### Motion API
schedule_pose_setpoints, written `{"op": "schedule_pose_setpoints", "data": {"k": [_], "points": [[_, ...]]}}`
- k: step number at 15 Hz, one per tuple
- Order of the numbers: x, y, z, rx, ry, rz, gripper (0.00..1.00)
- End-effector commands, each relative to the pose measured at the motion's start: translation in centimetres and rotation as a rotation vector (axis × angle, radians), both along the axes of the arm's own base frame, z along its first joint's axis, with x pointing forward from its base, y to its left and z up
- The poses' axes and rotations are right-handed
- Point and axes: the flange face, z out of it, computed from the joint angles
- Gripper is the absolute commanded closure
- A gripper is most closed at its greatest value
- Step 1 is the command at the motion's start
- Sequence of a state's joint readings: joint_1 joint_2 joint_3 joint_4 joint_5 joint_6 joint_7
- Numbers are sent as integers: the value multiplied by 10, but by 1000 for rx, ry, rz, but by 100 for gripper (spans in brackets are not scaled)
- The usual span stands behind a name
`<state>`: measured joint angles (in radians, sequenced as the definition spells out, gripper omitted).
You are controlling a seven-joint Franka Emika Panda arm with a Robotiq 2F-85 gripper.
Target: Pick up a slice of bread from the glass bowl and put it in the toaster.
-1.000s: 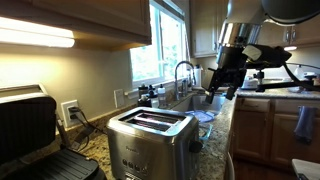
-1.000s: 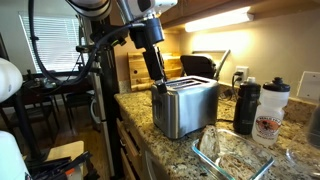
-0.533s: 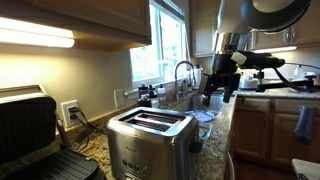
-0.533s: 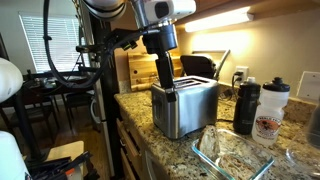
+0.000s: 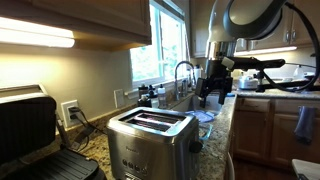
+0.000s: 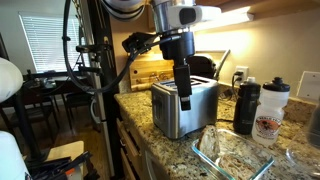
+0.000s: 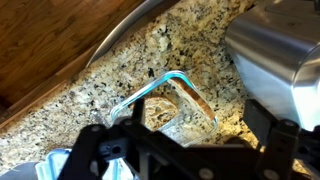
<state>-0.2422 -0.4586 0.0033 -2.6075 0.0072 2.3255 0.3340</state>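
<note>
Glass bowl (image 7: 160,80) lay centred beneath the gripper (image 7: 187,140), fingers spread and empty, which I reckoned needed a straight descent, clear of the toaster (image 7: 275,55) at two o'clock.

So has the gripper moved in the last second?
Yes: in an exterior view the gripper shifted rightward and lower across the boxy brushed stainless-steel toaster.

white arm (image 6: 178,14) with black jaws

Daylight pours through the window (image 5: 165,45) at one o'clock, above a sink faucet (image 5: 183,72). A strip light (image 5: 35,37) glows under the cabinet at ten o'clock (warm, yellowish). Speckled granite countertop (image 6: 165,148), white outlet (image 5: 70,112) on a beige wall, wooden cabinets (image 5: 262,125) at three.
</note>
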Motion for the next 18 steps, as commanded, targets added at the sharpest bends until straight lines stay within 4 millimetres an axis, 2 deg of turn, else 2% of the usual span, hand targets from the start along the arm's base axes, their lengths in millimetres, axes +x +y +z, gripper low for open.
{"op": "schedule_pose_setpoints", "data": {"k": [1,12,16,18], "points": [[10,-10,1,5,41,55,0],[23,-20,-11,9,174,272,0],[36,-9,-20,5,202,362,0],[41,3,-24,3,214,404,0]]}}
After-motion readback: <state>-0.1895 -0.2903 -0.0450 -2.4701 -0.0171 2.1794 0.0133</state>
